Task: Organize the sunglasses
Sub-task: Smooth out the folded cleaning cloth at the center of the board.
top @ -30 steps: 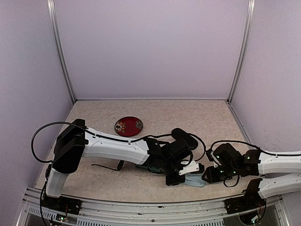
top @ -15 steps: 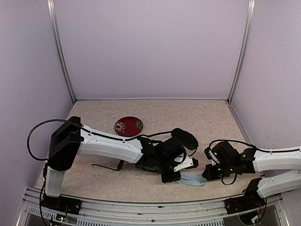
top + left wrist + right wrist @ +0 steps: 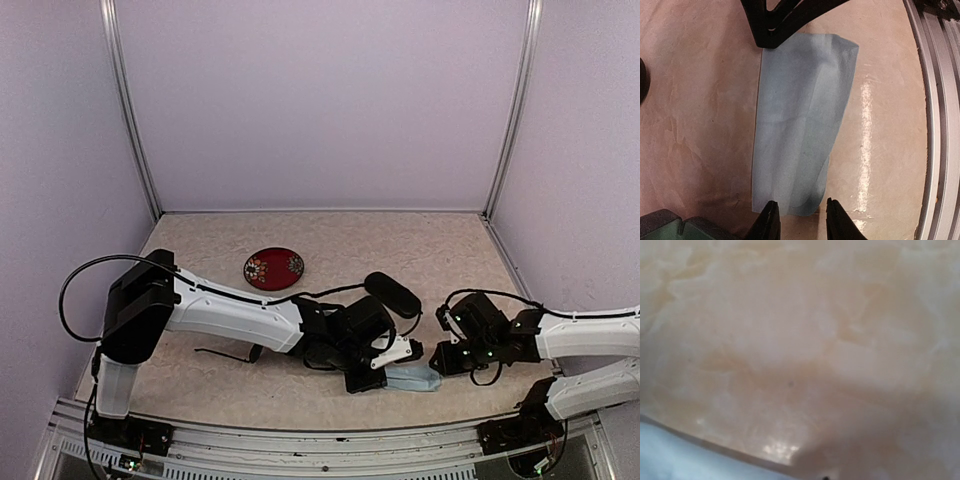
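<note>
Your L gripper (image 3: 800, 222) is over the near end of the blue-grey pouch (image 3: 800, 115), fingers (image 3: 771, 220) narrow apart, nothing pinched. Front rail (image 3: 935, 125) is close at 6 o'clock. R gripper (image 3: 440, 360) at pouch's far end, finger gap I cannot tell. Thin black-frame sunglasses (image 3: 256, 350) lie at 9 o'clock, partly under L arm (image 3: 240, 312). Free room twd 12, past the black oval case (image 3: 392, 293).

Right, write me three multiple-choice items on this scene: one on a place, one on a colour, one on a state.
1. The red dish lies: A) on the table, B) on a shelf, C) on a book.
2. The flat case at the left gripper is: A) yellow, B) blue-grey, C) red.
3. That gripper's fingers are: A) clamped on the dish, B) out of view, C) apart.
Key: 1 A, bare tabletop surrounds it; 2 B, plain in the left wrist view; 3 C, a gap shows between them.
</note>
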